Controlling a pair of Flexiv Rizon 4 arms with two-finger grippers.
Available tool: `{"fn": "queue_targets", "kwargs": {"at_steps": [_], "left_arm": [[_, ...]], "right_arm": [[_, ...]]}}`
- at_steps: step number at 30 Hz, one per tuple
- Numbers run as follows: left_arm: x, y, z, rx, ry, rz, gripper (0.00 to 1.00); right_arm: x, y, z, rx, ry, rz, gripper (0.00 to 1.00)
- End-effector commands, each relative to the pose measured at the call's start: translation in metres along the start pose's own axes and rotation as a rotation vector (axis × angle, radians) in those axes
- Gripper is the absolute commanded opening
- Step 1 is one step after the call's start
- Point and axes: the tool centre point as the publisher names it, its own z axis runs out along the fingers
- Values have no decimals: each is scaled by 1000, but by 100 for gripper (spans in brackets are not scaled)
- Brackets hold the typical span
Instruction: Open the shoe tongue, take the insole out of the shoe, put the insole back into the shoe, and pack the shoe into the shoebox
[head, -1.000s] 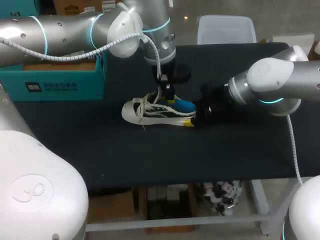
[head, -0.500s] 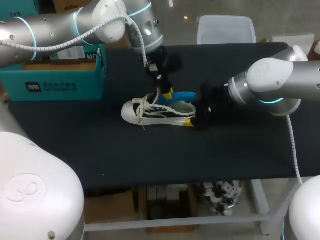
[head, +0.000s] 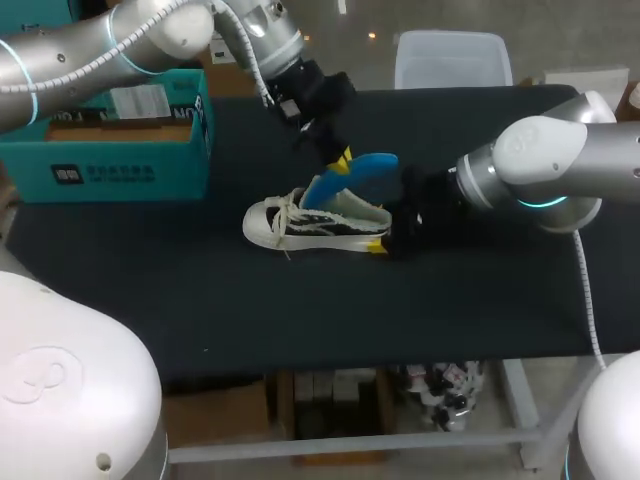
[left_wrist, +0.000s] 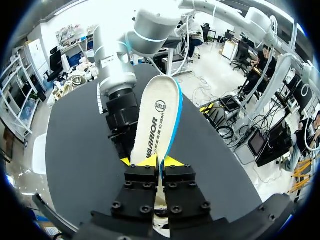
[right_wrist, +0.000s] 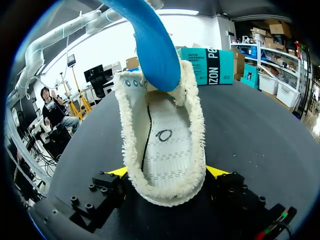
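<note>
Black table (head: 300, 310): shoebox (head: 100, 165) beside shoe (head: 315, 222); left claw (head: 342, 159) holds insole (head: 365, 166) above

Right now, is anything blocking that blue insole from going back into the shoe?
Nothing visible does. The insole hangs in the left gripper over the open shoe; the right gripper clamps only its heel, from outside.

The shoe (head: 315, 222) is laid near the middle of the table (head: 300, 310), with its toe to the left. Its heel is gripped from both sides by the right gripper (head: 378, 246). The insole (head: 355, 170) is held over the shoe's opening by the left gripper (head: 343, 160). The shoebox (head: 110, 150) is placed at the far left, well apart from the shoe.
</note>
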Motion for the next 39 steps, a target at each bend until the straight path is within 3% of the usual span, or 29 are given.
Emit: {"fn": "queue_targets", "kwargs": {"at_steps": [1, 5, 6, 7, 14, 21, 29, 39], "left_arm": [[12, -10, -11, 40, -18, 28, 0], [17, -21, -22, 80, -14, 58, 0], [19, -24, -25, 88, -16, 66, 0], [22, -26, -27, 91, -19, 68, 0], [35, -35, -43, 130, -18, 87, 0], [53, -36, -65, 165, -37, 103, 0], [69, -16, -84, 164, -95, 65, 0], [85, 16, -98, 140, -159, -29, 0]], "right_arm": [[1, -3, 4, 2, 1, 0, 0], [3, -3, -1, 10, 6, -11, 2], [4, -2, -3, 12, 9, -14, 42], [4, -2, -5, 14, 10, -15, 100], [9, 5, -23, 45, 13, -23, 100], [10, 30, -59, 136, -9, -80, 100], [-7, 71, -78, 231, -17, -189, 100], [-27, 107, -55, 361, 13, -252, 100]]}}
